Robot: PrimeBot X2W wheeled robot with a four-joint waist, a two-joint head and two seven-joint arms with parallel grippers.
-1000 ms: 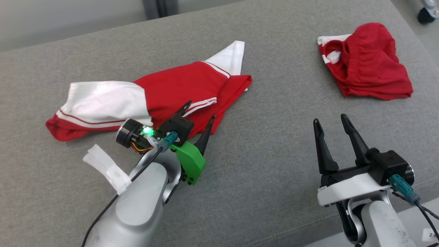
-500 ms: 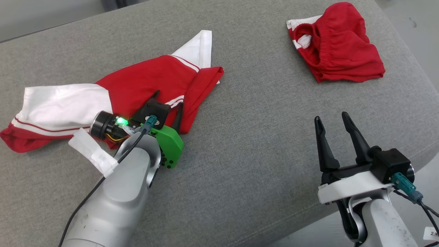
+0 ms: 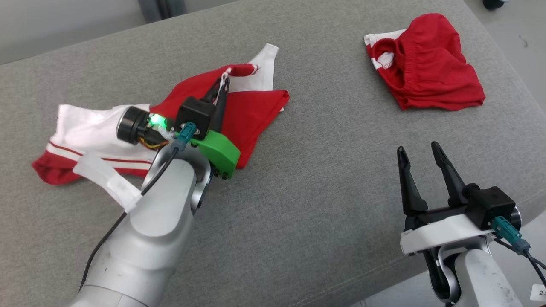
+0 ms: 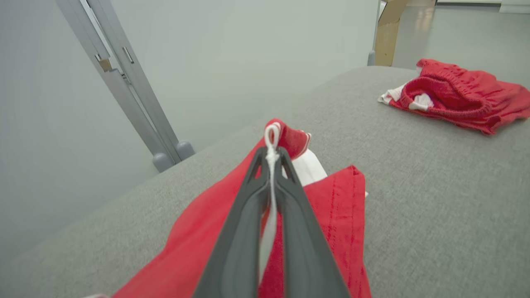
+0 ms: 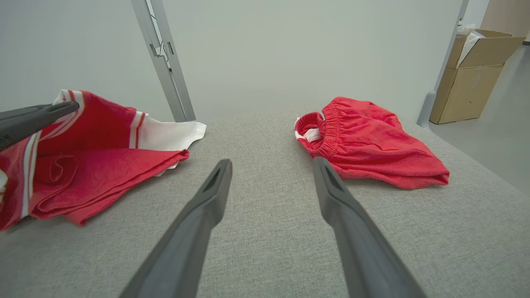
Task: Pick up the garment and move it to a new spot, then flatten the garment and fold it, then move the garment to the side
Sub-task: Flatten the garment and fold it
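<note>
Left claw (image 3: 223,80) pinched on red-and-white garment (image 3: 256,111), right claw (image 3: 418,148) spread wide, empty

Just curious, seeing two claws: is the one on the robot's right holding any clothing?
No, the right gripper stands open above the grey cushion, apart from the red shorts.

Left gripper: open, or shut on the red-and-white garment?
Shut. On the left gripper, the fingers meet, pinching a white-striped edge of the garment.
</note>
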